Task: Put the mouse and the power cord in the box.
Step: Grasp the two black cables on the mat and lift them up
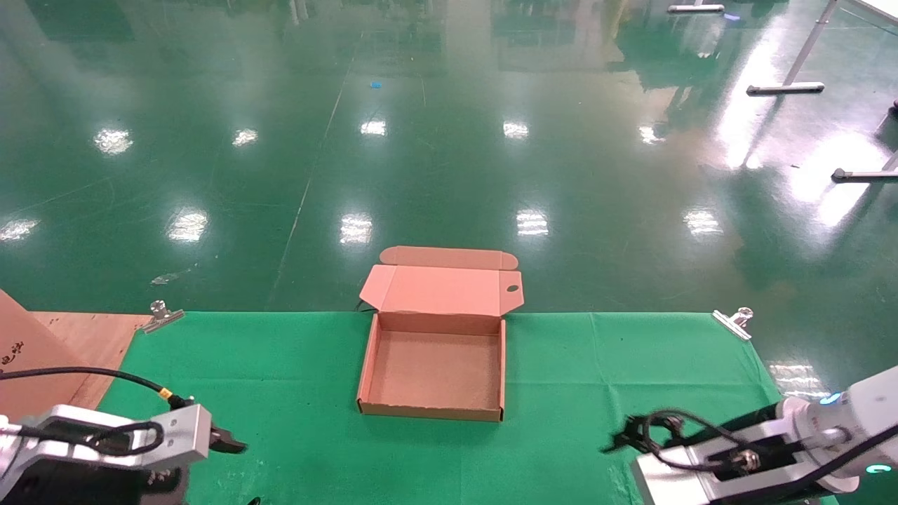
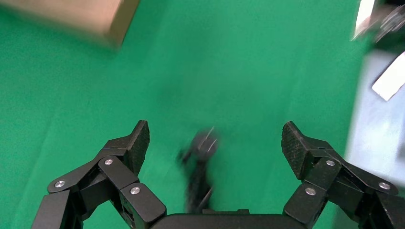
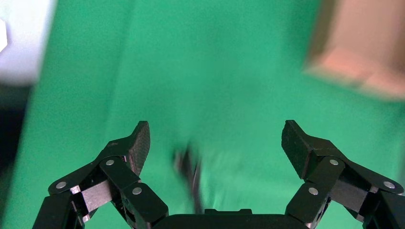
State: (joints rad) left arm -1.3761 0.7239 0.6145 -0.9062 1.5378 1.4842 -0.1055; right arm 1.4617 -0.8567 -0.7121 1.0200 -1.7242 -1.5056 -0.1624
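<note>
The box lies open and empty in the middle of the green cloth, its lid tilted back; a corner of it shows blurred in the left wrist view and in the right wrist view. My left gripper hangs open low at the near left. On the cloth between its fingers lies a blurred black lump with a tail, seemingly a plug end of the power cord. My right gripper is open at the near right, over a thin dark streak I cannot identify. The mouse is not discernible.
A larger brown carton and a wooden board sit at the table's left end. Metal clips hold the cloth at the far corners. Shiny green floor lies beyond the far edge.
</note>
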